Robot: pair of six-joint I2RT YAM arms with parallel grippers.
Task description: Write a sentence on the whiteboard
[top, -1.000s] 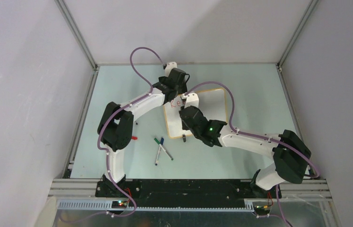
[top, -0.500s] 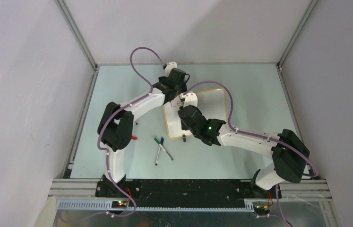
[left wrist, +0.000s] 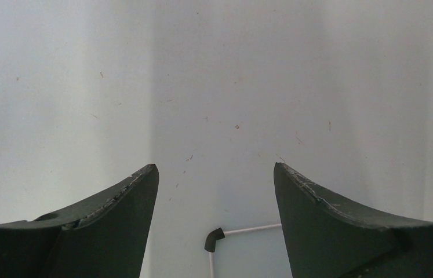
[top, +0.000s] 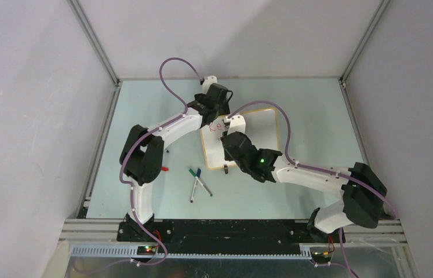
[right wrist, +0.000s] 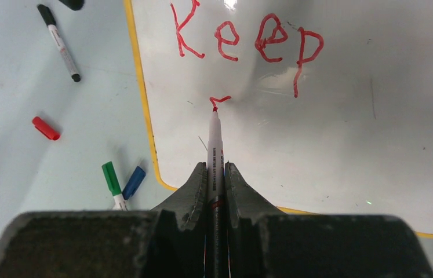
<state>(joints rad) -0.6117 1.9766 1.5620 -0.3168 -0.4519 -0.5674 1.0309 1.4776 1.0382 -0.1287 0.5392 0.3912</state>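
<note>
Marker (right wrist: 214, 134) pinched by the right gripper (right wrist: 215, 169) points far, tip touching the whiteboard (right wrist: 347, 162) just nearward of the sentence (right wrist: 228, 41) "Keep"; left gripper (left wrist: 215, 191) hangs spread, empty.

Right tool (right wrist: 214, 169) pinching red marker (right wrist: 214, 134), tip on whiteboard (right wrist: 347, 150), sentence (right wrist: 246, 43) reads "Keep"

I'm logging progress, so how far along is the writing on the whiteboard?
Done: the word "Keep" stands in red on the whiteboard. In hand: the right hand is shut on the marker, its red tip on the board at a short first stroke of a second line. Left: the rest of that line and anything after.
</note>
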